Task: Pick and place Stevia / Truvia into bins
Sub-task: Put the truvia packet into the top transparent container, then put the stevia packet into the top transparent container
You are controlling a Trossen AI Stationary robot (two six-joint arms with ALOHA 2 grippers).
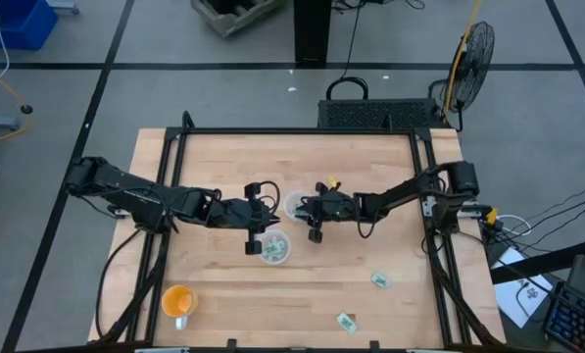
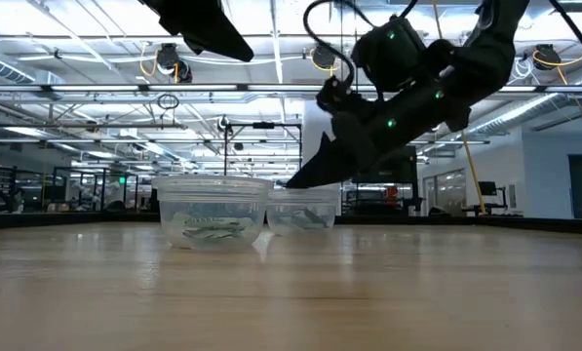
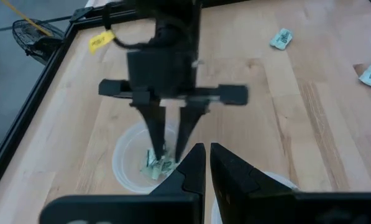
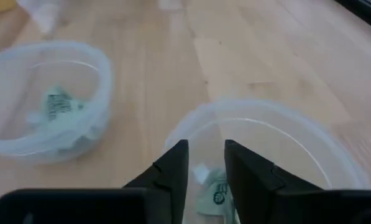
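Observation:
Two clear cups stand mid-table: the far cup [image 1: 294, 205] and the near cup [image 1: 275, 247], each with green-and-white packets lying in it [image 4: 213, 193] [image 4: 61, 106]. My right gripper [image 4: 207, 165] is open, its fingers pointing down into the mouth of the far cup [image 3: 132, 165], with packets below the tips. My left gripper [image 3: 207, 165] is shut and empty, tilted downward high above the table by the two cups [image 1: 269, 220]. Two loose packets lie flat on the table at the near right [image 1: 380, 280] [image 1: 346, 322].
An orange cup [image 1: 177, 301] stands at the near left. A black frame [image 1: 302, 130] runs around the tabletop. The two arms' grippers are close together over the cups. Bare wood lies between the cups and the loose packets.

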